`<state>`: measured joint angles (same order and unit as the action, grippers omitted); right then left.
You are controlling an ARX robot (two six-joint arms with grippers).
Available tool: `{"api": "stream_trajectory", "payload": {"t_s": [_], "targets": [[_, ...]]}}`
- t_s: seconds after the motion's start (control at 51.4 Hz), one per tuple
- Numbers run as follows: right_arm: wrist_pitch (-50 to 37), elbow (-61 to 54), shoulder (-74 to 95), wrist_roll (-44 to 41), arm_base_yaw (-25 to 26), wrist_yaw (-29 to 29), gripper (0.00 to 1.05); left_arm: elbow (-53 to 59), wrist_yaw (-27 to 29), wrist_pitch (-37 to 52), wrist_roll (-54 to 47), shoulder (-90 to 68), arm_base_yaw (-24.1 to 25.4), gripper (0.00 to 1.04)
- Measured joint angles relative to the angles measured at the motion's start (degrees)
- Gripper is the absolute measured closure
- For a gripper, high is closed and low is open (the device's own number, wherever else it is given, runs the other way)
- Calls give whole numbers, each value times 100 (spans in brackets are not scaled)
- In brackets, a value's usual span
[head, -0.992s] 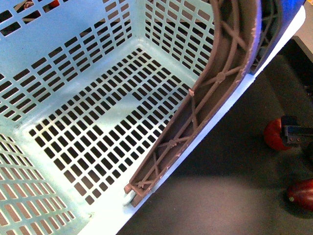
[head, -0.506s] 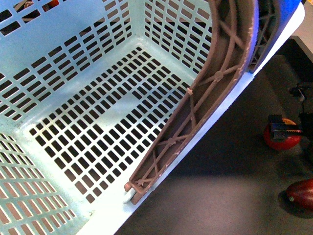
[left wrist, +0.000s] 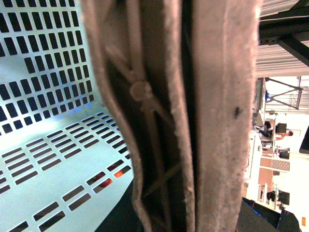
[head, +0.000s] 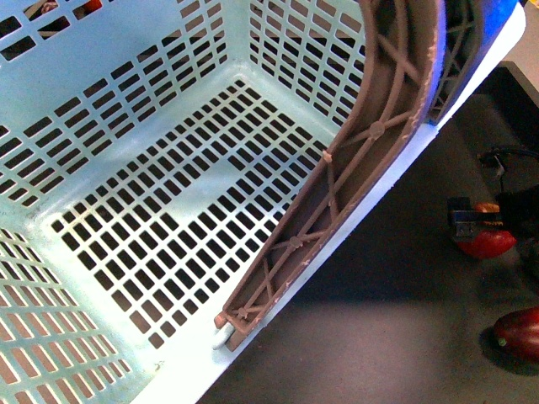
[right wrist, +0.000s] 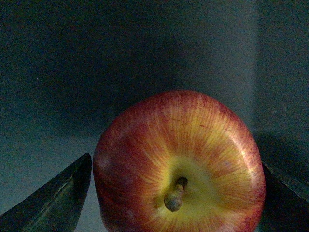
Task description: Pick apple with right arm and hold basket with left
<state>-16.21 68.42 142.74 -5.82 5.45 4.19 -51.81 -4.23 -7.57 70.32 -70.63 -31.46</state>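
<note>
Gripping apple [head: 490, 244]: right tool [right wrist: 176, 162] closed on it, fingers [right wrist: 53, 203] against both flanks, stem dimple facing wrist camera. Apple lies right of basket [head: 126, 101], apart from its rim, over dark worktop [head: 396, 320]; resting or lifted, cannot tell. Maroon fruit [head: 520, 332] nearer, at right edge, apart from apple. Basket fills left and centre of front view. Handle [head: 370, 160] raised along basket's right side, fills left wrist view at close range. Left tool itself not made out; grip cannot be told.

A dark matte tabletop [head: 404, 278] lies in soft light; beyond stands a bright, cluttered white room [left wrist: 285, 145].
</note>
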Motion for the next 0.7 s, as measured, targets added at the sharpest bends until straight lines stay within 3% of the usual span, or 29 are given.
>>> {"api": "stream_trajectory", "payload": {"t_s": [0.058,0.117,0.409,0.701], "targets": [[39,22,7,-4,-11,33,21,0,0,0,0,0,0,87],[48,24,7,-4,-15,35,24,0,0,0,0,0,0,87],[-208,-516,-522,-354,24,-37,25,0,0,0,0,0,0,87],[-581,-1666,-2697,-1036,118,-520,25,0,0,0,0,0,0,87]]}}
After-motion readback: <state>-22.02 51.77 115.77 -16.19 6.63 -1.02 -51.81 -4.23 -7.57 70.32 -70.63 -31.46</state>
